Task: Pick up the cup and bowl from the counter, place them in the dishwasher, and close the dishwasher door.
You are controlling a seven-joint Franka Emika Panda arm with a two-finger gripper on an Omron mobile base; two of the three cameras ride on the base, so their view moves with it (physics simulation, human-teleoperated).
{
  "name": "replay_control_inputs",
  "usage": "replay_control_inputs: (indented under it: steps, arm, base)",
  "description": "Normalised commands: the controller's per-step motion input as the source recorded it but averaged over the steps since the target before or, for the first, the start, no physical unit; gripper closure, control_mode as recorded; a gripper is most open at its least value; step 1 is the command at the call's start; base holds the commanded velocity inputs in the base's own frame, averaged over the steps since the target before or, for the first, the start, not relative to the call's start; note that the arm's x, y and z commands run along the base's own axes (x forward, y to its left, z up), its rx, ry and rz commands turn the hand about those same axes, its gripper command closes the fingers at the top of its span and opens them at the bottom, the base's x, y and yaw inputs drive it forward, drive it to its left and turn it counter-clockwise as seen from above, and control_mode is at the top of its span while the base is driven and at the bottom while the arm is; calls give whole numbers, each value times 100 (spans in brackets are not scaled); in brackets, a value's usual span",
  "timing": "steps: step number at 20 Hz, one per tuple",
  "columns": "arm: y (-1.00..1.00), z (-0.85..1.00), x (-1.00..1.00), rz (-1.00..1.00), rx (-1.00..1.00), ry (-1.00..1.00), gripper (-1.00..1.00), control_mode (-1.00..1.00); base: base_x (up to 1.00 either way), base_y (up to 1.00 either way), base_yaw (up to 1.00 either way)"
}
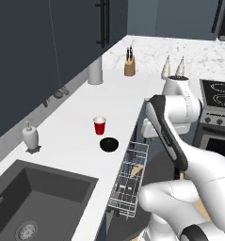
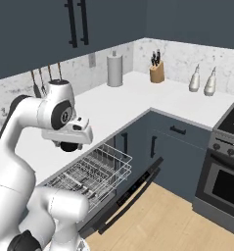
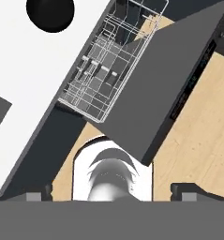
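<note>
Red cup (image 1: 100,125) stands upright on the white desk (image 1: 71,136), mouth up, whitish inside visible. Black bowl (image 1: 109,144) sits just beside it, on the side nearer the desk's front edge, close to but apart from the cup. Neither is held.

Dishwasher (image 2: 104,171) is open: door (image 3: 160,89) folded down flat, white wire rack (image 1: 129,178) pulled out over it. Rack looks empty of cup and bowl.

Gripper (image 3: 111,191): fingers spread wide, nothing between them. The hand hangs over the open dishwasher, out past the desk's front edge, camera looking straight down on rack, door and wooden floor.

Key relation: in the hand view the bowl (image 3: 50,14) shows at the top left, on the desk, well apart from the fingertips, with the rack between. So both items lie back over the desk edge from the gripper, toward the wall; bowl is the nearer, cup just beyond it. Single arm, so no choice of side.

Judgement: task at its start, no item loaded yet. Next move likely needs the hand carried inward over the desk, then lowered. Cup's axis is vertical, so a grasp across its tapered wall or rim seems feasible; bowl is shallow, and a rim pinch looks the only option.

Risk: the two sit close, so fingers descending on one may nudge the other.
</note>
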Motion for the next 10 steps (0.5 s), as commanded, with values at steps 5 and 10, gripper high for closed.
replay_control_inputs:
  steps: [5,10]
  arm:
    - [0,-6,33,-11,18,-29,-100,-100]
    - [1,-16,77,-14,13,-15,-100,-100]
  base:
    - [0,0,0]
    - [0,0,0]
